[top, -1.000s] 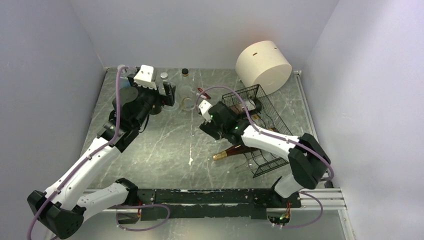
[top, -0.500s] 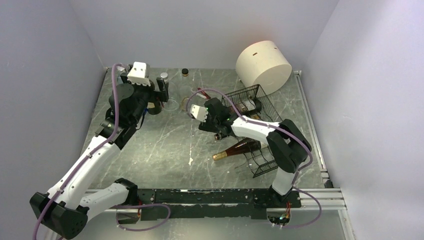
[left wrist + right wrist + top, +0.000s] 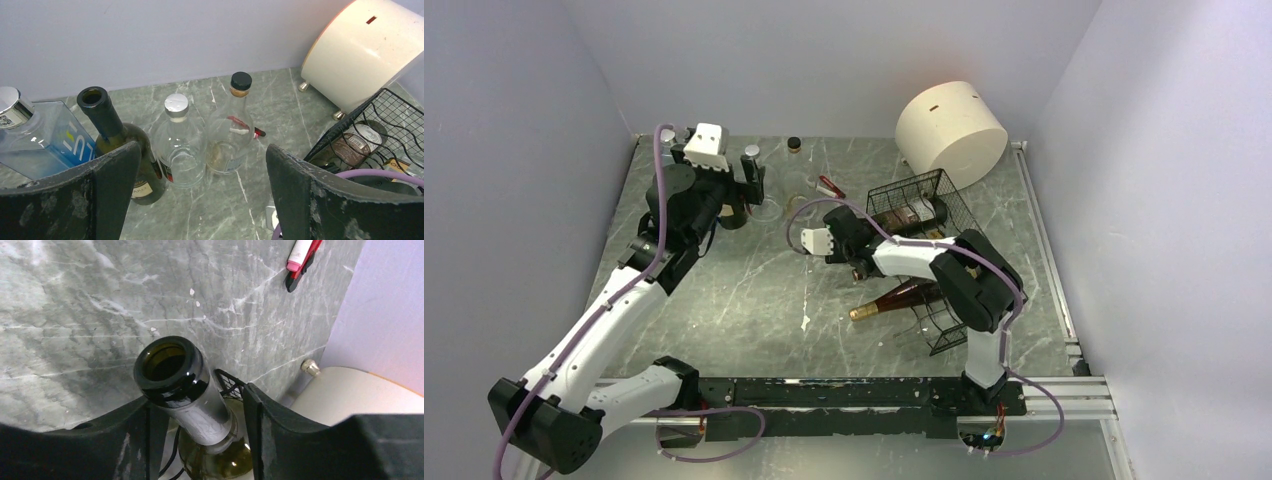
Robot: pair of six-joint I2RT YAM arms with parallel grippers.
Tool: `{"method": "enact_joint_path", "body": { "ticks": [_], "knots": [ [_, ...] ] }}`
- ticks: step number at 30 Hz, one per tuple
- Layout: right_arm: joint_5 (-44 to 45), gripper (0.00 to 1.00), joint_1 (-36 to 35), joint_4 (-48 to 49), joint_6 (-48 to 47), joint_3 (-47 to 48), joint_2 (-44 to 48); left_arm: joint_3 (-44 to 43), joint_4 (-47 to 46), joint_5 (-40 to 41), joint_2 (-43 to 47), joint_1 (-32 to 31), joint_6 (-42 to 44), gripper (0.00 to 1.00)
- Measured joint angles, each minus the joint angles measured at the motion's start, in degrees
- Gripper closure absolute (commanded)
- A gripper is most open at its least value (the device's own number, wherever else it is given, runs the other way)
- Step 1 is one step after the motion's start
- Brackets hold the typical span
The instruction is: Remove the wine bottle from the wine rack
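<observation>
Right gripper [image 3: 196, 400]: fingers flank the open neck of the wine bottle [image 3: 172, 372] (grip or mere nearness cannot be told). Bottle's shoulder lies farther back between them, against the wine rack [image 3: 949, 205]. Left gripper [image 3: 202, 150]: fingers wide apart, with a silver-capped clear bottle [image 3: 177, 137] beyond.

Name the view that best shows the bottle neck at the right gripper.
Right wrist: the neck sits centre, close up, between the fingers. From the top, the right arm hides most of it. The left wrist shows the rack, not this neck.
</observation>
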State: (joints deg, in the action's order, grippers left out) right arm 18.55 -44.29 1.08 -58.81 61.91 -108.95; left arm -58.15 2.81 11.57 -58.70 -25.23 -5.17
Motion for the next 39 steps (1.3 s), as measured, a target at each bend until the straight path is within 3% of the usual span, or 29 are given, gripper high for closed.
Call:
{"method": "enact_joint_path", "body": {
  "ticks": [9, 21, 33, 39],
  "knots": [
    [2.3, 0.71, -3.1, 1.3, -4.7, 0.0, -0.3, 0.0, 0.0, -0.5, -0.4, 0.0, 0.0, 0.03],
    [5.5, 0.79, -9.3, 2.4, -4.3, 0.0, -0.7, 0.0, 0.0, -0.9, -0.4, 0.0, 0.1, 0.05],
    [8.1, 1.00, -18.6, 3.8, 1.5, 1.2, 1.2, 0.4, -0.1, 1.1, 1.4, 0.0, 2.4, 0.05],
    [8.1, 1.00, -20.7, 1.7, 6.8, 4.5, 3.8, 0.5, -0.3, 1.2, 2.2, 0.0, 2.6, 0.06]
  ]
}}
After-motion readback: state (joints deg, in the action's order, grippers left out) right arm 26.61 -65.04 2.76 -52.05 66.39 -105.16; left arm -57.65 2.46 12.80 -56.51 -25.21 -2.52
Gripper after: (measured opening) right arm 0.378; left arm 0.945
